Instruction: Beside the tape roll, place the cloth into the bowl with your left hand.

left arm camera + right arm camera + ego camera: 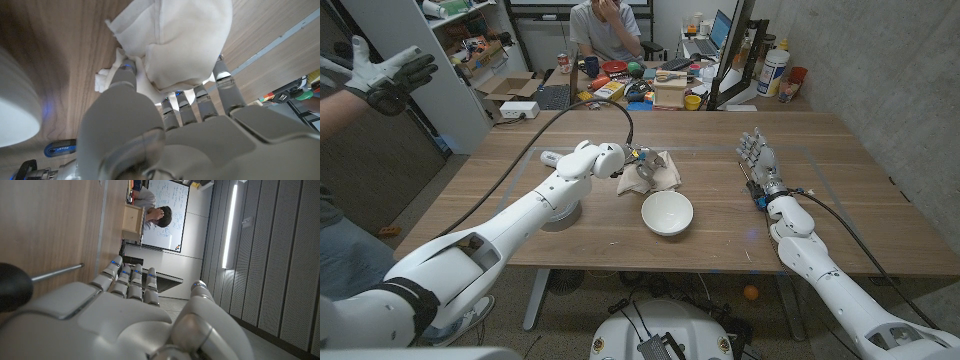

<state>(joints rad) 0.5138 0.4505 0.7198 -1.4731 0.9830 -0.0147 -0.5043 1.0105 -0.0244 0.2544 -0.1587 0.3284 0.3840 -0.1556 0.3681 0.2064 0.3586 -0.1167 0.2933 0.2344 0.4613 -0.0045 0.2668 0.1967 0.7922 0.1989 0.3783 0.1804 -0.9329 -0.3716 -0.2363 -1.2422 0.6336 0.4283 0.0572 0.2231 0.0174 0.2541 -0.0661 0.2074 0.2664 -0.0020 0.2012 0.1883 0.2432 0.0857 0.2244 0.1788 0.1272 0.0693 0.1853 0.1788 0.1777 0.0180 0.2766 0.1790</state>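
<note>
The wooden surface (840, 200) carried the scene, with the white bowl (667, 213) standing near its front edge at the middle. The robot's left arm (510, 235) reached in from the bowl's left, partly covering a tape roll (560, 215) that lay left of the bowl. Just behind the bowl and a little to its left, the left hand (610, 160) was closing on the beige cloth (655, 172), its fingers (192, 107) against the bunched fabric, as the left wrist view showed; part of the cloth touched the surface there, and none of it lay in the bowl. Well to the right of the bowl, the right hand (760, 160) was held above the surface with its fingers (131, 282) extended side by side, holding nothing. A seated person (605, 30) was far behind the bowl, beyond the surface.
</note>
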